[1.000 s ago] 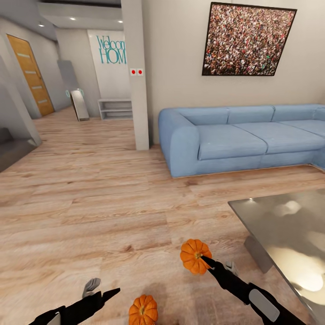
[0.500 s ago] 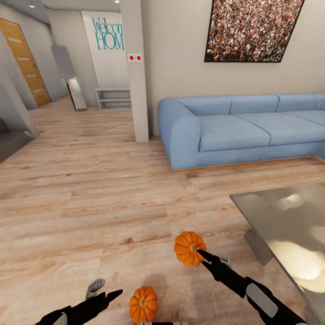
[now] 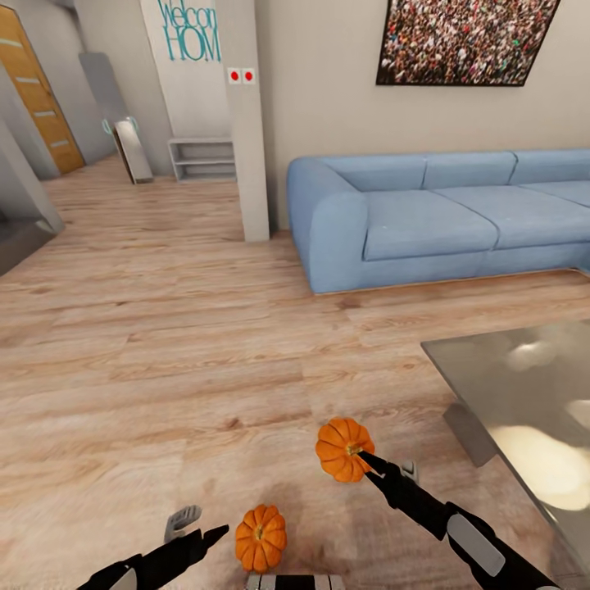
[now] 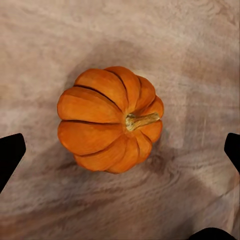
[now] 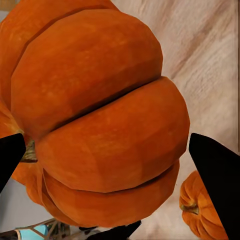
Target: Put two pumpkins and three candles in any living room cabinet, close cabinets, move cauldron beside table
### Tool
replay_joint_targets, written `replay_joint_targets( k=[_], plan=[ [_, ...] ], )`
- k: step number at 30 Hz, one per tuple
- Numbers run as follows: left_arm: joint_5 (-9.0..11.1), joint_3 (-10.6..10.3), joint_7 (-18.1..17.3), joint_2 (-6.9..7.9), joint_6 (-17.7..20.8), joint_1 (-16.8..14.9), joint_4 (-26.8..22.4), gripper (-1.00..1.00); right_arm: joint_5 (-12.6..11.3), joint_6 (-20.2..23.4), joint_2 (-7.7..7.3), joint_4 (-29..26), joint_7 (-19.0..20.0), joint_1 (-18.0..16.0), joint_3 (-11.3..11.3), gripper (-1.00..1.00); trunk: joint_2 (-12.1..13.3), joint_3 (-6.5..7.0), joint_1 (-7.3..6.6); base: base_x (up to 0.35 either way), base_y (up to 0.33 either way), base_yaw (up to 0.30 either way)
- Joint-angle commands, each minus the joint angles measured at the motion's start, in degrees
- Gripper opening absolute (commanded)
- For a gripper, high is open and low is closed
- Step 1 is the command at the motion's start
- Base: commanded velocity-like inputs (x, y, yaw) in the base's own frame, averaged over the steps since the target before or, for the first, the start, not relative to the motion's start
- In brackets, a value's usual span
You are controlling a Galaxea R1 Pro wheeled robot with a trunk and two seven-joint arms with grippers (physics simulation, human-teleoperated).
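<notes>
My right gripper (image 3: 369,461) is shut on one orange ribbed pumpkin (image 3: 342,449) and holds it above the wooden floor, left of the table (image 3: 524,393) with the grey glass top. In the right wrist view that pumpkin (image 5: 100,115) sits between the two black fingertips (image 5: 215,175). A second pumpkin (image 3: 260,537) lies on the floor near my base, and shows in the right wrist view too (image 5: 200,210). My left gripper (image 3: 201,525) hangs open just left of it. The left wrist view looks straight down on this pumpkin (image 4: 110,120), with the gripper (image 4: 120,152) spread wide around it and not touching.
A long blue sofa (image 3: 426,221) stands against the far wall under a framed picture (image 3: 471,41). A white pillar (image 3: 246,123) rises left of it. Beyond are a hallway with a low shelf (image 3: 202,160) and an orange door (image 3: 33,90).
The head view has tipped downward, so the sofa and wall sit higher in the picture. The right gripper still holds its pumpkin. The left gripper now stands closer to the floor pumpkin.
</notes>
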Motion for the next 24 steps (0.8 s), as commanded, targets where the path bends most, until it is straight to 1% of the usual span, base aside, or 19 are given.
replay_joint_targets(
  k=[1,6,10,13,19,24],
  plan=[
    [0.55,-0.27,-0.05,-0.01,0.39,-0.02,-0.18,1.0,-0.72,0.33,-0.06,0.01,0.18,-0.06,0.32,-1.0,-0.04,-0.27,0.01,0.0,0.0,0.0],
    [0.49,-0.47,0.33,-0.08,0.11,-0.03,-0.64,1.0,-0.72,0.21,-0.03,0.03,0.01,-0.06,0.62,-1.0,-0.1,-1.38,0.14,0.0,0.0,0.0],
    [0.41,-0.79,0.8,-0.09,0.08,-0.09,-2.35,1.0,-0.72,0.24,-0.05,0.03,0.03,-0.06,0.61,-1.0,-0.16,-2.26,0.24,0.0,0.0,0.0],
    [0.39,-0.88,2.85,-0.04,0.11,-0.1,-4.42,1.0,-0.72,0.21,-0.06,0.03,0.04,-0.06,0.64,-1.0,-0.2,-2.93,0.32,0.0,0.0,0.0],
    [0.39,-0.91,5.67,-0.31,0.32,-0.16,-7.99,1.0,-0.72,0.24,-0.06,0.03,0.04,-0.06,0.65,-1.0,-0.28,-4.26,0.47,0.0,0.0,0.0],
    [0.39,-0.79,8.33,-0.68,0.23,-0.19,-8.98,1.0,-0.72,0.3,-0.06,0.03,0.08,-0.06,0.62,-1.0,-0.34,-5.37,0.6,0.0,0.0,0.0]
  ],
)
